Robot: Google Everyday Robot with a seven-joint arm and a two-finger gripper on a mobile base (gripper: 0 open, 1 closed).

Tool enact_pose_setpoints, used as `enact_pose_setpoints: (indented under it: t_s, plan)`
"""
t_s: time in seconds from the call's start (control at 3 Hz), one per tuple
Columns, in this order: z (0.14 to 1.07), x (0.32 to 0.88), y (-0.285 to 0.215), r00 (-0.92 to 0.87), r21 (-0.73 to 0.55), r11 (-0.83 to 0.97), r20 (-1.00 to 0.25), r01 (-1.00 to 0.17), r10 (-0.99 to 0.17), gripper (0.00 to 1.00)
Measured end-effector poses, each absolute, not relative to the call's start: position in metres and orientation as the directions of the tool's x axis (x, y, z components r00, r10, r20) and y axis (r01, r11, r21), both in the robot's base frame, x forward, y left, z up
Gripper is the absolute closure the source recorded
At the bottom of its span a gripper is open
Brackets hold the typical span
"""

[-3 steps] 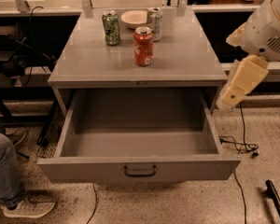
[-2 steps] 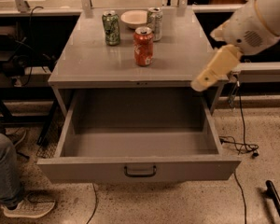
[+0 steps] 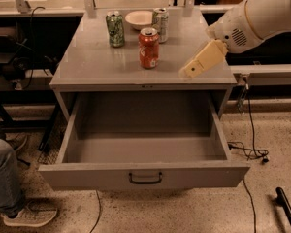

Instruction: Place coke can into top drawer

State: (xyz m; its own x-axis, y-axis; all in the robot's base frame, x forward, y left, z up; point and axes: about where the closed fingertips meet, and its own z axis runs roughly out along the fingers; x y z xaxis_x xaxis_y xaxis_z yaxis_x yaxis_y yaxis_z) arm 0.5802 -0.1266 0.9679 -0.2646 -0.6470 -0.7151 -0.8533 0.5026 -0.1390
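The coke can [image 3: 149,48], red-orange with a silver top, stands upright on the grey cabinet top [image 3: 87,67], near its middle. The top drawer [image 3: 87,174] below is pulled wide open and holds nothing; its small dark handle [image 3: 145,178] sits at the centre of the front panel. My gripper [image 3: 191,70] hangs on the cream arm over the right part of the cabinet top, pointing down-left. It is to the right of the coke can, apart from it, and holds nothing.
A green can [image 3: 116,28], a silver-white can [image 3: 160,24] and a pale bowl [image 3: 139,18] stand behind the coke can. A person's leg and shoe [image 3: 12,198] are at lower left. Cables [image 3: 250,152] lie on the floor to the right.
My arm has swung left, from beside the drawer's right side to over the right part of the cabinet top, closer to the coke can. The cans and drawer have not moved.
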Motion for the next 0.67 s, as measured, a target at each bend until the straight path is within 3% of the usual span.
enact_pose_setpoints:
  t_s: [0.67]
  plan:
    - [0.917,0.652,-0.102,-0.258,-0.117,0.569,-0.805,-0.814,-0.535,0.00]
